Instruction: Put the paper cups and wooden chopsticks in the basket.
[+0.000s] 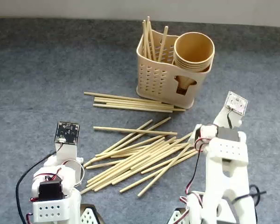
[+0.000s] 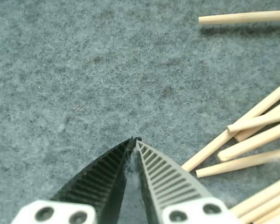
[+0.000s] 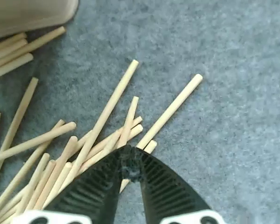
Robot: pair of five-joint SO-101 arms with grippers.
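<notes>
Dozens of wooden chopsticks lie fanned across the middle of the grey felt, apart from the basket at the far side. A nested stack of paper cups and a few upright sticks already stand in the basket. We see a further row of sticks lying flat along its front wall (the nearest clutter to its foot). Broad bare felt lies to the left of heap and basket, and a narrower strip to the right. The left gripper hangs over bare felt just beside the heap's ends, its fingers closed tip to tip with nothing between them. The right gripper is likewise closed and empty, its tips over the stick ends at the heap's other side.
</notes>
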